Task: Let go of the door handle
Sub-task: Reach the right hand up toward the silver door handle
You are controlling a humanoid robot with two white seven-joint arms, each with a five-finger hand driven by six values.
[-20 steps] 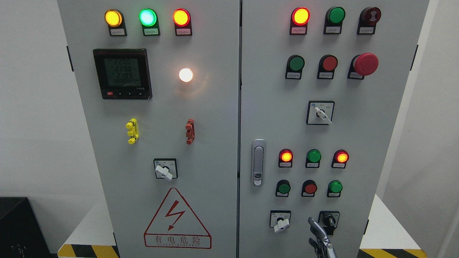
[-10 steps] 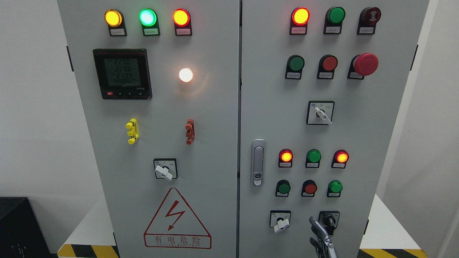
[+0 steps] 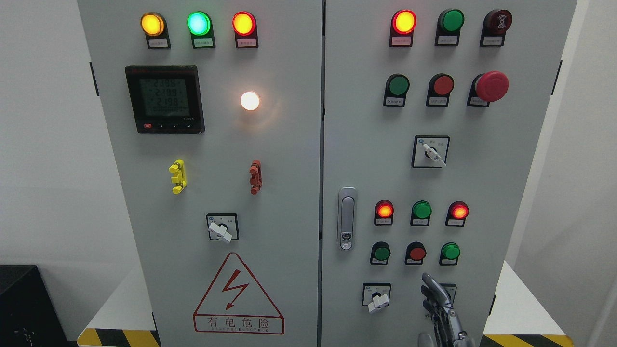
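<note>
The door handle [image 3: 347, 219], a silver recessed latch, sits at the left edge of the right cabinet door [image 3: 482, 183], lower centre of the frame, flush and closed. Nothing is touching it.

The right hand [image 3: 439, 308] enters at the bottom edge, right of centre, well apart from the handle. Its fingers [image 3: 430, 285] are extended upward, close together, and hold nothing. They stand in front of a black selector switch [image 3: 450, 289] at the lower right of the panel, covering most of it.

Risks from this position:
- The fingers are near the selector switch. An upward or forward movement could turn its knob and change a circuit state.
- A sideways sweep to the left could strike the white rotary switch [image 3: 377, 298] just beside the hand.
- Travel up the panel would pass the round pushbuttons [image 3: 416, 253] above the hand.

Limits of view:
- The wrist and arm are cut off by the bottom edge.
- Contact between the fingers and the selector switch cannot be determined.
- The left hand is not in view.
- Button labels are too small to read.
</note>
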